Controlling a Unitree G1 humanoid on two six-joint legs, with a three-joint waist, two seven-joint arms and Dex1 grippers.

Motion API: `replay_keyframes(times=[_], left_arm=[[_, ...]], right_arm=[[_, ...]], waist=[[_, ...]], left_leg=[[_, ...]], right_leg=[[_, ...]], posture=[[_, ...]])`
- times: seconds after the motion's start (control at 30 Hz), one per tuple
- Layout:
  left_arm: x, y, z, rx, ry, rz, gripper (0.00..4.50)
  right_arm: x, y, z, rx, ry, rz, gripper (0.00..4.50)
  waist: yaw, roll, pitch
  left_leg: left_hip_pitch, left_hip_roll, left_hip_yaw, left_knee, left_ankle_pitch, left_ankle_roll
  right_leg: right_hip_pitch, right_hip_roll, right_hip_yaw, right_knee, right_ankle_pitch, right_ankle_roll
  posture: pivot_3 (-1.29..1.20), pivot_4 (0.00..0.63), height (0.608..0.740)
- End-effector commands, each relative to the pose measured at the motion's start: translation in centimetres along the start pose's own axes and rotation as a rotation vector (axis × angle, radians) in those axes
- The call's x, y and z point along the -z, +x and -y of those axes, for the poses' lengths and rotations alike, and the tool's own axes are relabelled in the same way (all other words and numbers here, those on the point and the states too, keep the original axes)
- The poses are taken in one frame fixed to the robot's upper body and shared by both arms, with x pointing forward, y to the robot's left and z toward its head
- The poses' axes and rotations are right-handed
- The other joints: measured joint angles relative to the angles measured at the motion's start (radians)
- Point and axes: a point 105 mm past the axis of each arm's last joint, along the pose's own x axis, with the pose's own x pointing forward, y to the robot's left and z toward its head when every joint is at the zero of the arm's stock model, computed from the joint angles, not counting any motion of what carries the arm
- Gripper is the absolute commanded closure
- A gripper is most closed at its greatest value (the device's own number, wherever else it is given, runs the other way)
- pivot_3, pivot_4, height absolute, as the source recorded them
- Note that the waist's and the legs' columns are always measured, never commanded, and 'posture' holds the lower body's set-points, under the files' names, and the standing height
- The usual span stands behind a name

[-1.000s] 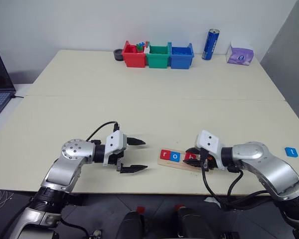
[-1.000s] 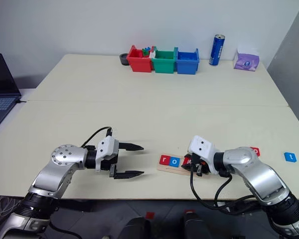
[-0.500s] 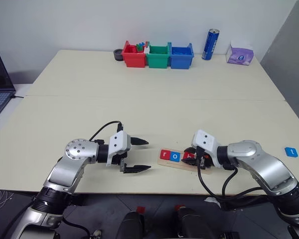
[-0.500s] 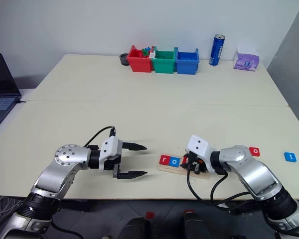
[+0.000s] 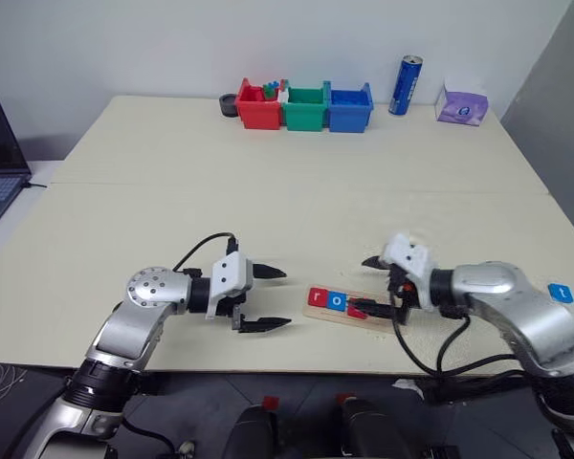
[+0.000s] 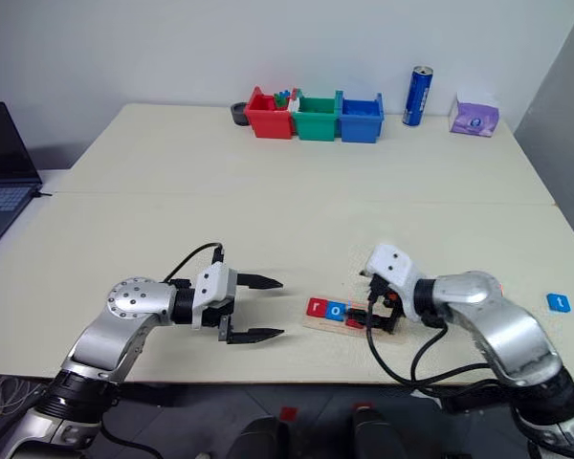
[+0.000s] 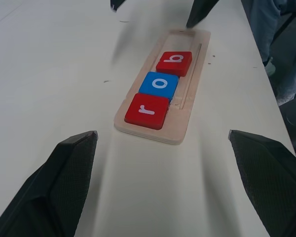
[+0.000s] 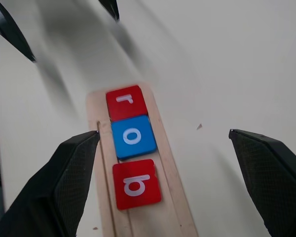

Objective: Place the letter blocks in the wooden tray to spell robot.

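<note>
Left eye view: the wooden tray (image 5: 349,308) lies near the front edge of the table (image 5: 297,191), a little right of the middle. It holds a red r tile (image 5: 317,297), a blue o tile (image 5: 337,301) and a red b tile (image 5: 358,307) in a row, the b slightly apart from the o. The right gripper (image 5: 368,285) hangs just above the tray's right part, fingers spread wide and holding nothing. The left gripper (image 5: 271,298) is just left of the tray, its two fingers wide apart and empty, pointing toward the tray. A blue t tile (image 5: 559,292) sits well apart, by the table's right edge. Along the back edge stand a red bin (image 5: 256,105), a green bin (image 5: 304,107), a blue bin (image 5: 348,106), a blue can (image 5: 405,85) and a purple tissue pack (image 5: 460,103).

Right eye view: a red tile peeks out behind the right arm; its letter cannot be read.

Left wrist view: the tray reads r, o, b, with the farther part of the tray bare.

Right wrist view: the b tile is nearest between the wide fingers.
</note>
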Motion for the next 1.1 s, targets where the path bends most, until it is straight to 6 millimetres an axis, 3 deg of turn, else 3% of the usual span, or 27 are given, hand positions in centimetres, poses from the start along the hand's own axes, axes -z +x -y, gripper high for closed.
replay_keyframes(times=[0.03,0.07,0.17,0.4,0.53,0.9,1.1], left_arm=[[-0.5,0.1,0.1,-0.003,0.031,0.017,0.00],[-0.5,0.1,0.2,-0.003,0.030,0.017,0.00],[-0.4,0.3,0.1,-0.003,0.030,0.018,0.00],[-0.3,0.3,-0.2,-0.006,0.029,0.018,0.00],[-0.3,0.3,-0.4,-0.010,0.034,0.018,0.00],[-0.5,0.3,-0.5,-0.024,0.038,0.014,0.00],[-0.5,0.2,-0.6,-0.029,0.037,0.011,0.00]], right_arm=[[0.0,-2.1,-1.6,0.007,0.035,0.031,0.02],[0.3,-2.4,-1.9,0.017,0.052,0.030,0.02],[1.9,-3.1,-3.1,0.027,0.094,-0.005,0.61],[2.4,-1.2,-5.0,-0.009,0.115,0.014,3.09],[3.1,0.4,-4.6,0.002,0.107,-0.012,4.48],[4.0,2.0,-2.9,0.032,0.075,-0.062,4.48],[3.4,2.5,-2.5,0.033,0.066,-0.041,4.48]], waist=[[0.001,0.000,0.000],[0.001,0.000,0.000],[-0.001,0.000,0.000],[-0.008,0.000,0.000],[-0.006,0.000,0.000],[-0.005,0.000,0.000],[-0.005,0.000,0.000]], left_leg=[[0.000,0.000,0.000,0.000,0.000,0.000],[0.000,0.000,0.000,0.000,0.000,0.000],[-0.001,0.000,0.000,0.000,0.000,0.000],[0.003,0.000,0.001,0.000,0.000,0.000],[0.003,0.000,0.002,0.000,0.000,0.000],[0.002,0.000,0.001,0.000,0.000,0.000],[0.002,0.000,0.001,0.000,0.000,0.000]], right_leg=[[0.000,0.000,0.000,0.000,0.000,0.000],[0.000,0.000,0.000,0.000,0.000,0.000],[0.000,0.000,0.001,0.000,0.000,0.000],[0.001,0.001,0.001,0.001,0.001,0.000],[0.001,0.002,0.001,0.001,0.001,0.000],[0.000,0.001,0.001,0.000,0.000,0.000],[0.000,0.001,0.001,0.000,0.000,0.000]], posture=[[0.00,0.150,0.740],[0.00,0.150,0.740],[0.00,0.150,0.740],[0.00,0.150,0.740],[0.00,0.150,0.740],[0.00,0.150,0.740],[0.00,0.150,0.740]])
